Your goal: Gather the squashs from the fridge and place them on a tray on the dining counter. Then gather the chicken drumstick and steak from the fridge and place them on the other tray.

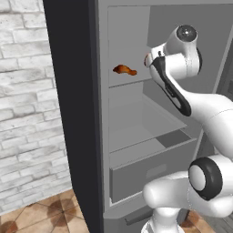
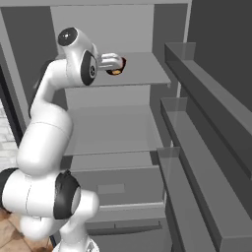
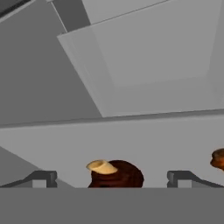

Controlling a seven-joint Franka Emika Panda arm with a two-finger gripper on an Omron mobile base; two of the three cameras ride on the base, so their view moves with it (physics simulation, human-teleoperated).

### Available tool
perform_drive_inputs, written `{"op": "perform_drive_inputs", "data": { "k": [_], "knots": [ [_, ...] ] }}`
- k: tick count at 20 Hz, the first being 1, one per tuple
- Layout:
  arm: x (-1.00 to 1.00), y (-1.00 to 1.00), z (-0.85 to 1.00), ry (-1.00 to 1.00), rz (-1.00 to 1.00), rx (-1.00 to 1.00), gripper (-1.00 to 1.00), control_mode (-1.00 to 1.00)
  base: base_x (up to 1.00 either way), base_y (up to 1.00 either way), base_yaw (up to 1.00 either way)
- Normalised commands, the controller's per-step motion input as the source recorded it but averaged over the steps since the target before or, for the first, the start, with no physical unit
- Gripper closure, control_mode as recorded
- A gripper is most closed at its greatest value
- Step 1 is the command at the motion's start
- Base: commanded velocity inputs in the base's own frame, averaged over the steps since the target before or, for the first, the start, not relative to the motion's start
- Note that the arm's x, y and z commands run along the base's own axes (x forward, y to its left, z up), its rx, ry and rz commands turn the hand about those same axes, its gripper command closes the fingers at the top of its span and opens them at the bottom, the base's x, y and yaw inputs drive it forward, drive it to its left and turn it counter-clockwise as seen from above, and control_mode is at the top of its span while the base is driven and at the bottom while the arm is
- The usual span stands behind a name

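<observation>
Hand view: steak [image 3: 116, 174] between fingertips [image 3: 43, 178].

The fridge's upper shelf [image 1: 129, 79] carries the chicken drumstick [image 1: 124, 69] and, well apart, the steak [image 3: 116, 173].

Bare shelf [image 1: 132, 80] lies between steak [image 3: 116, 174] and chicken drumstick [image 1: 124, 70]; fingers [image 3: 43, 178] straddle the steak with room each side.
</observation>
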Motion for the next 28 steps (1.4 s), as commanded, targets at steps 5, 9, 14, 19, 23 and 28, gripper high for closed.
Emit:
{"op": "perform_drive_inputs", "data": {
  "k": [5, 9, 14, 19, 23, 28],
  "knots": [
    [0.38, -0.06, -0.06, 0.02, 0.0, 0.0, -1.0, -1.0, 0.0, 0.0, 0.0],
    [0.35, -0.08, -0.07, 0.04, 0.0, 0.0, -1.0, -1.0, 0.0, 0.0, 0.0],
    [0.36, -0.09, -0.09, 0.05, 0.0, 0.0, -1.0, -1.0, 0.0, 0.0, 0.0],
    [0.38, -0.06, -0.11, 0.06, 0.01, 0.0, -1.0, -1.0, 0.0, 0.0, 0.0],
    [0.4, -0.02, -0.1, 0.06, 0.01, 0.0, -1.0, -1.0, 0.0, 0.0, 0.0],
    [0.2, -0.01, -0.1, 0.03, 0.01, 0.0, -1.0, -1.0, 0.0, 0.0, 0.0]
  ]
}}
